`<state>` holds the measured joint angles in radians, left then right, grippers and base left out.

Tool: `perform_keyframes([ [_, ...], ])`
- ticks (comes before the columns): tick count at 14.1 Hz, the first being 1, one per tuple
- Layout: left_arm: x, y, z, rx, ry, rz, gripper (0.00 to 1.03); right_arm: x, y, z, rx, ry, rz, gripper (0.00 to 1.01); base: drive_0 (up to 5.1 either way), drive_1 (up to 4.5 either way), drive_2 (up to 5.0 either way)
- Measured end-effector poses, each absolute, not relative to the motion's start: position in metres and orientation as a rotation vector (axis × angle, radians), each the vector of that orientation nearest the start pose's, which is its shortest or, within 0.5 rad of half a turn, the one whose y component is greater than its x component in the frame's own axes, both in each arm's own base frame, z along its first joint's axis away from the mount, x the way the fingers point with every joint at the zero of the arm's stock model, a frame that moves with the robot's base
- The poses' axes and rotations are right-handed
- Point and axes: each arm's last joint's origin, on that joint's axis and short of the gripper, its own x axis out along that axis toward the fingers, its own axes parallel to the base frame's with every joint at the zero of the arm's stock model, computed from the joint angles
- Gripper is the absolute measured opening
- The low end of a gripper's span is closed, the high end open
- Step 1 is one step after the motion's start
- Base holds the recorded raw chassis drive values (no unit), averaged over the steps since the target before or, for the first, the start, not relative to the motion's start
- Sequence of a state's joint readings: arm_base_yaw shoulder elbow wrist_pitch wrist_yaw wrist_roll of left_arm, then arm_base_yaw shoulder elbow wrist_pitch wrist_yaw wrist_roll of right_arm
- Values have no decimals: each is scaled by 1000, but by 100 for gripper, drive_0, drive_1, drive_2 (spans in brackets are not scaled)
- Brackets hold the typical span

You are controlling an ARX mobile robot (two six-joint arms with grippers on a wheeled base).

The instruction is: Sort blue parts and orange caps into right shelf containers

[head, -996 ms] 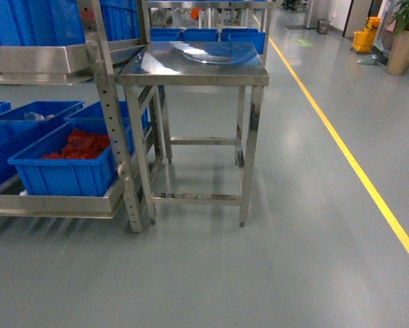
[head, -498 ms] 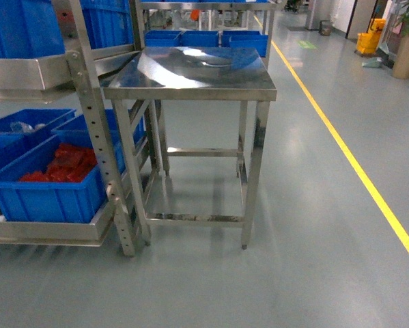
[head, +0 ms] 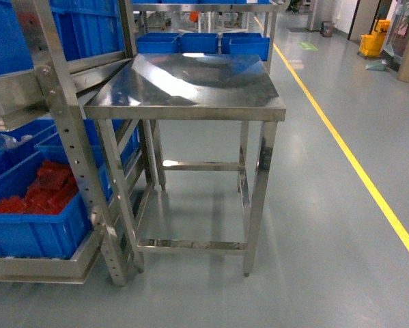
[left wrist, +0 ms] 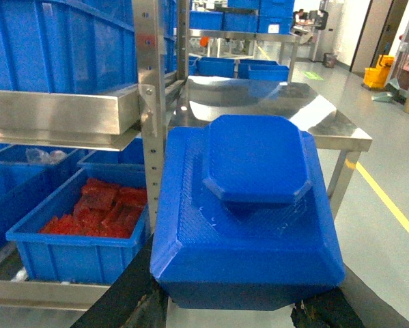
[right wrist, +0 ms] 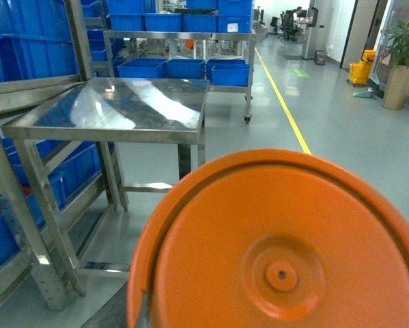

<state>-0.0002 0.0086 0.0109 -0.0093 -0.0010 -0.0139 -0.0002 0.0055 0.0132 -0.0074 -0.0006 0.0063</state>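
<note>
Grippers, two, mine; neither shows in the head view.

Left gripper: fingers out of sight under the load. One blue part (left wrist: pixel 248 212), a stepped block with an octagonal raised top, fills my left wrist view close to the camera and sits between dark gripper parts at the bottom edge. I cannot tell how wide the jaws stand, but they most likely clamp it.

Right gripper: hidden behind one orange cap (right wrist: pixel 279 253), a round disc with a small centre boss, which fills the lower half of my right wrist view. Jaw opening cannot be told.

Steel table (head: pixel 190 89): one, four legs, bare shiny top, standing just beside the rack on the grey floor.

Steel rack (head: pixel 61 137): one, perforated uprights, at left in the head view.

Blue crate with orange-red pieces (head: pixel 26 232): one, on the rack's lowest shelf. The pieces (left wrist: pixel 98 212) lie heaped inside; too many and too overlapped to count.

Further blue crates on the rack: one behind that crate (left wrist: pixel 37 160), and at least one on the shelf above (left wrist: pixel 61 48).

Blue bins beyond the table (head: pixel 201 42): three in a row.

Yellow floor line (head: pixel 354 164): one, running along the right.
</note>
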Motion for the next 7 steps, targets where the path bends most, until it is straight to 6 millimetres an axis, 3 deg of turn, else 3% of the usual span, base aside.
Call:
perform_keyframes([
  [1, 98, 0, 166, -14, 5, 0, 40, 97, 0, 167, 6, -1, 0, 44, 4, 433, -425],
  [3, 98, 0, 166, -14, 7, 0, 40, 97, 0, 166, 6, 5, 0, 44, 0, 0, 0],
  [7, 98, 0, 166, -14, 6, -1, 40, 97, 0, 167, 6, -3, -3, 44, -438, 215, 261],
])
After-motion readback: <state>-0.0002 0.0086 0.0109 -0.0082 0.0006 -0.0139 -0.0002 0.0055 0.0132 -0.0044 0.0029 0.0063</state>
